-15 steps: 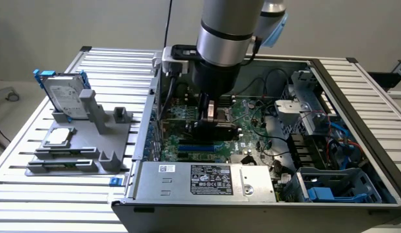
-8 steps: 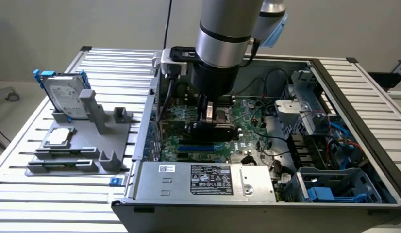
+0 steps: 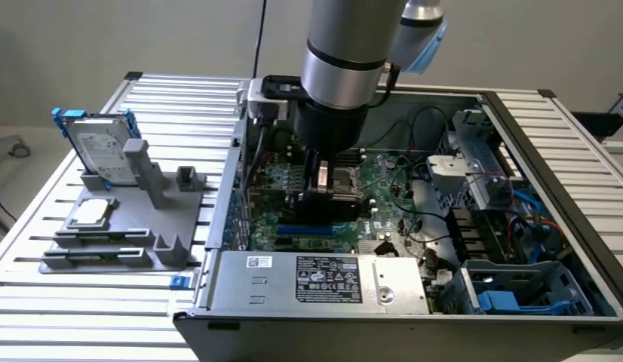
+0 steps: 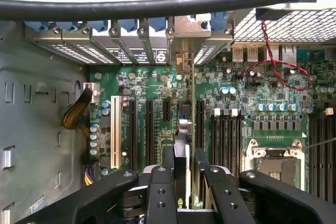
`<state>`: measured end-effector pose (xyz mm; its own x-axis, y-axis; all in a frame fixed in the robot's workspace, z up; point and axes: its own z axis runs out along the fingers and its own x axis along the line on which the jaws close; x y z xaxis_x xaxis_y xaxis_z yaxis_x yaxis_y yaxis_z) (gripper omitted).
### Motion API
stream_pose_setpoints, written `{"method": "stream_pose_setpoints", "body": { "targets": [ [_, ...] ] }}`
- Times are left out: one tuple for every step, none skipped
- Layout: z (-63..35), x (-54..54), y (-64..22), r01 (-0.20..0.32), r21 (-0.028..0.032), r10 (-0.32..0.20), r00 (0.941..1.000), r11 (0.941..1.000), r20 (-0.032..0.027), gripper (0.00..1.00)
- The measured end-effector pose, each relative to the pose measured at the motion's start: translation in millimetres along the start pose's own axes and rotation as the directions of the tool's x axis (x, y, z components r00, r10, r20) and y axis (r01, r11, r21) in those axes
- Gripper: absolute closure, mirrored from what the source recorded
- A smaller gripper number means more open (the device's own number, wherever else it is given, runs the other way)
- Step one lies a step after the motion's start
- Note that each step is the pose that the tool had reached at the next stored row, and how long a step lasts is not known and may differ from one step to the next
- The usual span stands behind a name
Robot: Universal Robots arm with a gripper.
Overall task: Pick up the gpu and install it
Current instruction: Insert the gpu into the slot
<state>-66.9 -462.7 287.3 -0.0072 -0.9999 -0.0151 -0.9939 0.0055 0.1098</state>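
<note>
End effector (image 4: 184, 155), clamped on the gpu (image 4: 181, 124), holds it edge-on low over the motherboard (image 4: 157, 85) inside the case (image 4: 42, 129), mid-install; seating likely calls for a square, straight downward press.

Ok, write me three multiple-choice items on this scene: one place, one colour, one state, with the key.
1. The gripper is: A) inside the computer case, over the motherboard; B) outside it, to one side; C) outside it, high above.
2. The frame of the hard drive standing in the grey holder is: A) red; B) blue; C) yellow.
3. The gpu is: A) flat on the holder; B) loose on the motherboard; C) held on edge between the fingers.
Key: 1A, the arm reaches into the case; 2B, blue edges show; 3C, fingers flank the card.
</note>
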Motion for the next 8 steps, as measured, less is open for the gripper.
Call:
{"method": "stream_pose_setpoints", "body": {
  "targets": [
    [0.4,0.0,0.2,0.0,0.0,0.0,1.0,1.0,-0.0001,0.73],
    [0.9,0.0,0.5,-0.001,0.0,0.001,1.0,1.0,0.0001,0.73],
    [1.4,0.0,0.7,-0.002,0.0,0.002,1.0,1.0,0.0002,0.73],
    [1.9,0.1,1.0,-0.002,0.0001,0.002,1.0,1.0,0.0002,0.73],
    [2.4,0.1,1.2,-0.003,0.0001,0.003,1.0,1.0,0.0003,0.73],
    [2.8,0.1,1.5,-0.003,0.0001,0.003,1.0,1.0,0.0003,0.73],
    [3.3,0.1,1.7,-0.004,0.0001,0.004,1.0,1.0,0.0004,0.73],
    [3.8,0.1,1.9,-0.005,0.0001,0.005,1.0,1.0,0.0006,0.73]
  ]
}}
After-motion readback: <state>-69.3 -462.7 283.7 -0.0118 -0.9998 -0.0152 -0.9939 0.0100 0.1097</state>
